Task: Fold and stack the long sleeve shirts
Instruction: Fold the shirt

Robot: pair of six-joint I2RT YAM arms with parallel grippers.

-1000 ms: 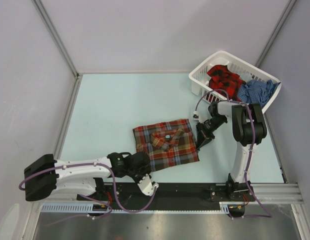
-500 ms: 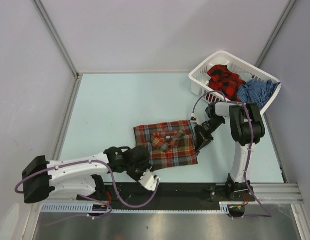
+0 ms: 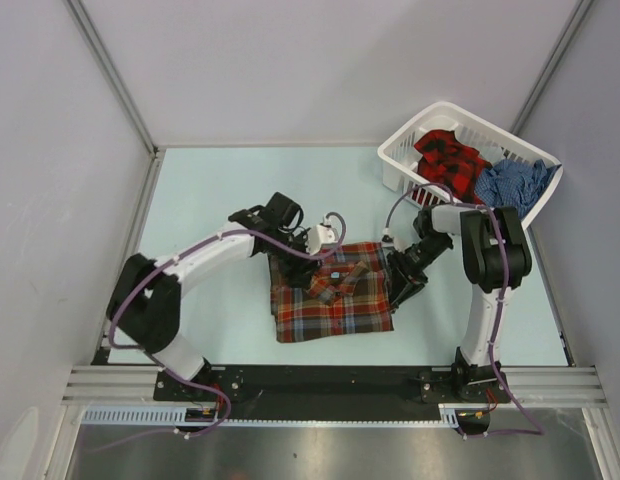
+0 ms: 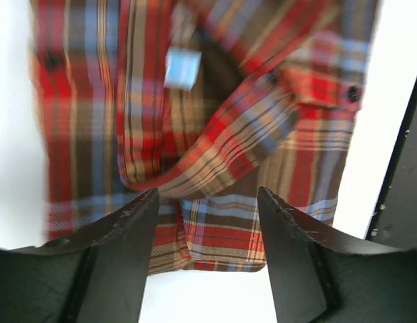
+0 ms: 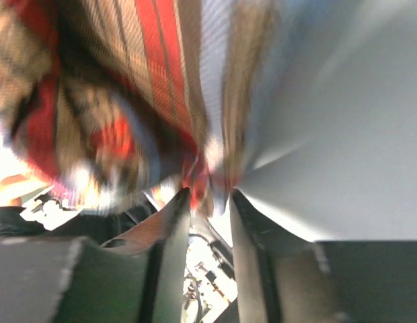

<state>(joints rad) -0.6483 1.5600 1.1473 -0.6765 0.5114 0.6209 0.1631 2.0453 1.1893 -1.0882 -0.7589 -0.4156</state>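
Observation:
The brown, red-orange and light-blue plaid shirt lies folded on the table between the arms, collar up; the left wrist view shows it as plaid shirt. My left gripper hovers at its far left corner. In its own view that left gripper is open, with only cloth and table beyond the fingers. My right gripper rests at the shirt's right edge. There the right gripper has its jaws a narrow gap apart, with blurred plaid cloth at the tips. A red-and-black shirt and a blue checked shirt lie in the basket.
The white laundry basket stands at the far right, close behind the right arm. Grey walls enclose the pale table on three sides. A black rail with both arm bases runs along the near edge.
The left arm swung from the shirt's near left corner up to its far left side and opened its jaws. The right gripper's jaws parted slightly. The shirt's near left edge shifted.

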